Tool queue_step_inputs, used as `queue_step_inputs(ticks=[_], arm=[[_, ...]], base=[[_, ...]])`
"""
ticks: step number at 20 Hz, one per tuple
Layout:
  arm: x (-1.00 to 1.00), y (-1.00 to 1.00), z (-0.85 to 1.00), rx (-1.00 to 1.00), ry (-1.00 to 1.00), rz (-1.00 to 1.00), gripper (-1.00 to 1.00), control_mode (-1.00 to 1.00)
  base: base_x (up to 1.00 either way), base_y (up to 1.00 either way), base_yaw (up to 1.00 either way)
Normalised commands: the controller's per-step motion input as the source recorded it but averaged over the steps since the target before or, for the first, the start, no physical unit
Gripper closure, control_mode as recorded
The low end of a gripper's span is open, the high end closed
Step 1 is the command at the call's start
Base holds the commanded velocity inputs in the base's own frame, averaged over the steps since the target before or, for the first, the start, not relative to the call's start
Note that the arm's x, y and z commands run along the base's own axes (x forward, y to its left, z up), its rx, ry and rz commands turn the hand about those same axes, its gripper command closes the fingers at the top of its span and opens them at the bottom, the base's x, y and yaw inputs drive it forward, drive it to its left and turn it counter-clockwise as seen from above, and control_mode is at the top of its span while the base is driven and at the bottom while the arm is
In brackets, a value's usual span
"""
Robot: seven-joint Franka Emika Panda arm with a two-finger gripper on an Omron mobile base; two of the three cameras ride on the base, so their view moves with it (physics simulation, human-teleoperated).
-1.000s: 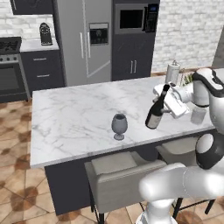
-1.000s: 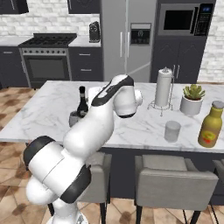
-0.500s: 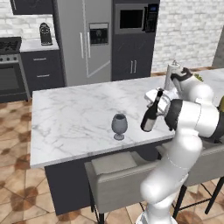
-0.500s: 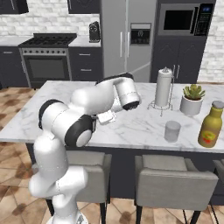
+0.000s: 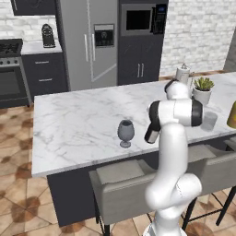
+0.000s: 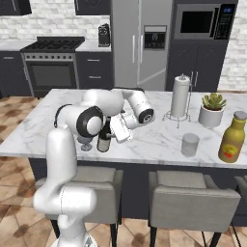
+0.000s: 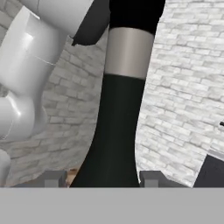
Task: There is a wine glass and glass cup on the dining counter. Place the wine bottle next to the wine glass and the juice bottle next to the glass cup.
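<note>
The wine bottle (image 6: pixel 103 140), dark with a long neck, hangs slightly tilted just right of the wine glass (image 5: pixel 125 132) on the dining counter (image 5: pixel 78 129). My gripper (image 6: pixel 110 132) is shut on the bottle's body. In the hand view the bottle (image 7: pixel 114 131) and its pale label stand between my fingertips (image 7: pixel 55 178). I cannot tell whether its base touches the marble. My arm hides part of the wine glass (image 6: pixel 86 143) in the right base view. The glass cup (image 6: pixel 190 144) stands farther right, with the amber juice bottle (image 6: pixel 230 137) just beyond it.
A paper towel holder (image 6: pixel 180 96) and a potted plant (image 6: pixel 212 108) stand at the counter's far right. Grey stools (image 6: pixel 181 190) line the near side. Bare marble stretches left of the wine glass. The fridge and stove are along the back wall.
The arm has swung round, bringing the wine bottle down, left and toward the counter's front, close beside the wine glass. The gripper has stayed shut on it.
</note>
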Motion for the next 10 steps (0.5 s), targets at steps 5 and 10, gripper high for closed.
queue_step_inputs(ticks=[5, 10], arm=[[0.18, 0.01, -0.19, 0.0, 0.0, 0.04, 1.0, -1.0], [0.19, 0.13, 0.0, -0.02, 0.0, 0.0, 1.0, -1.0]], base=[[0.0, 0.0, 0.0], [0.0, 0.0, 0.0]])
